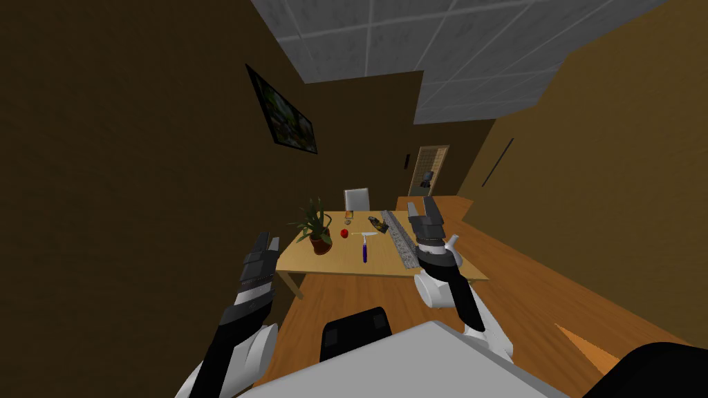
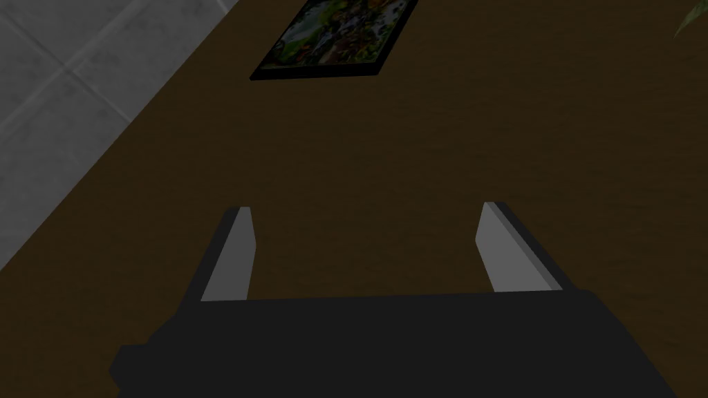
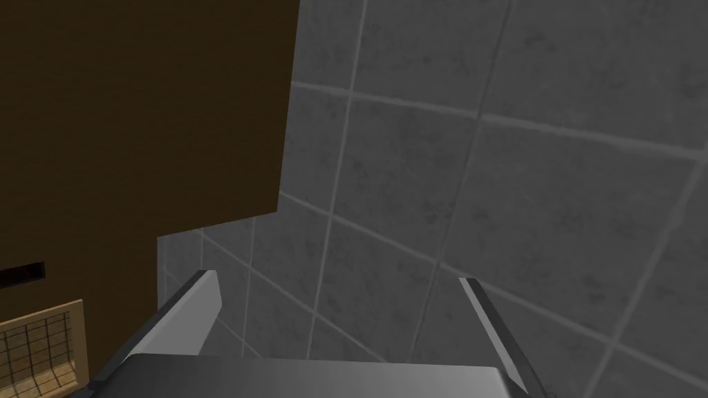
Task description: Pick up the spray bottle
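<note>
Standing back from the wooden table (image 1: 332,264), I hold both arms raised in front of me, touching nothing. My left gripper (image 1: 267,240) hangs by the table's near left corner, its fingers (image 2: 231,256) spread wide and holding nothing. My right gripper (image 1: 422,205) is lifted over the table's right side, its fingers (image 3: 197,311) likewise parted and free. The spray bottle (image 1: 364,249), dark blue-purple with a white head, sits near the middle of the tabletop. It is between a small red ball (image 1: 344,233) beside a potted plant (image 1: 317,228) and a long grey speckled strip (image 1: 401,238), well apart from both grippers.
</note>
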### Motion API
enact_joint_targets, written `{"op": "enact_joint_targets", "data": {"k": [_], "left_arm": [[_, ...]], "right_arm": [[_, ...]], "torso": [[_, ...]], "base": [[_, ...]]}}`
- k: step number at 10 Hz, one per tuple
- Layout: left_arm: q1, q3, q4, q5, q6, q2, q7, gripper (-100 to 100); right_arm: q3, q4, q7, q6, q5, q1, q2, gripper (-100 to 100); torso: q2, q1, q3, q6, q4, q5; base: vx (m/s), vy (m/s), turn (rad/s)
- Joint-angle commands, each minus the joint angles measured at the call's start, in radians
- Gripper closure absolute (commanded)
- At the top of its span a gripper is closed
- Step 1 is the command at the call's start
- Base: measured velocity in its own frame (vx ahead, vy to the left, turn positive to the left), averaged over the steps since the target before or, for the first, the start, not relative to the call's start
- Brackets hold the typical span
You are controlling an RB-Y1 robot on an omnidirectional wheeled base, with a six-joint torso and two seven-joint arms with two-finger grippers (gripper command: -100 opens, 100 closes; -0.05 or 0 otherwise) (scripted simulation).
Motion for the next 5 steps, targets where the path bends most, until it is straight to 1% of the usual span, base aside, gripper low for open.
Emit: {"op": "enact_joint_targets", "data": {"k": [1,2,3,4,5], "left_arm": [[0.0,0.0,0.0,0.0,0.0,0.0,0.0,0],[0.0,0.0,0.0,0.0,0.0,0.0,0.0,0],[0.0,0.0,0.0,0.0,0.0,0.0,0.0,0],[0.0,0.0,0.0,0.0,0.0,0.0,0.0,0],[0.0,0.0,0.0,0.0,0.0,0.0,0.0,0]], "right_arm": [[-0.003,0.021,0.0,0.015,0.013,0.009,-0.028,-100],[-0.006,0.034,0.0,0.025,0.022,0.015,-0.041,-100],[-0.011,0.07,0.001,0.05,0.044,0.029,-0.067,-100],[-0.011,0.07,0.001,0.05,0.044,0.029,-0.067,-100],[-0.014,0.091,0.001,0.066,0.057,0.037,-0.081,-100]], "torso": [[0.0,0.0,0.0,0.0,0.0,0.0],[0.002,0.002,0.001,0.0,0.0,0.0],[0.004,0.004,0.002,0.0,0.001,0.001],[0.009,0.007,0.005,0.0,0.002,0.001],[0.007,0.007,0.004,0.0,0.002,0.002]], "base": [[-0.039,0.044,0.056],[-0.081,0.077,0.071],[-0.15,0.111,0.119],[-0.107,0.115,0.038],[-0.058,0.111,0.045]]}}
